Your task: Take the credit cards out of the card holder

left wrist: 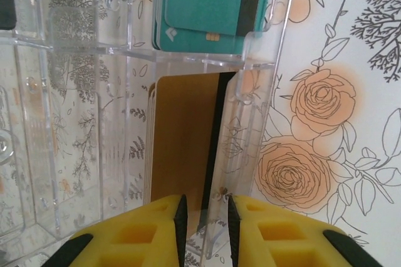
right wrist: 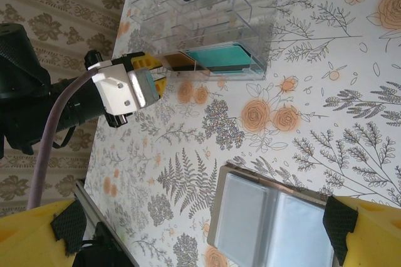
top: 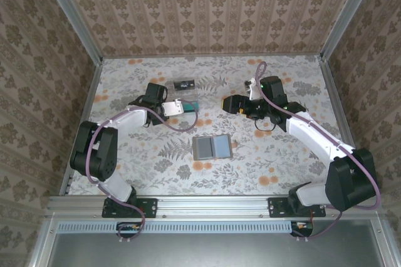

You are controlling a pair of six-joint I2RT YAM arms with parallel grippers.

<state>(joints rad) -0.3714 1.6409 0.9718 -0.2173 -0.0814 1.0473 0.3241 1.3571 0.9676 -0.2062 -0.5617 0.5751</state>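
From above, the card holder [top: 212, 146] lies open on the surface on the near side of the clear tray [top: 185, 94]. The right fingers [top: 229, 100], spread wide, hover right of the tray.

At the left wrist, the left fingers [left wrist: 156, 232] are narrowly parted above the near end of the yellow-orange credit card [left wrist: 182, 141], which lies in the tray with its long axis pointing away. They do not pinch it.

At the right wrist, the holder [right wrist: 276, 223] lies just ahead, so this arm seems better placed.

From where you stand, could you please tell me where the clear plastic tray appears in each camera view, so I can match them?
Top external: the clear tray sits just left of centre, in the far half of the table.
Left wrist: the tray covers the left and middle of the picture.
Right wrist: the tray is at top centre.
Shared landmark: the teal card inside it.
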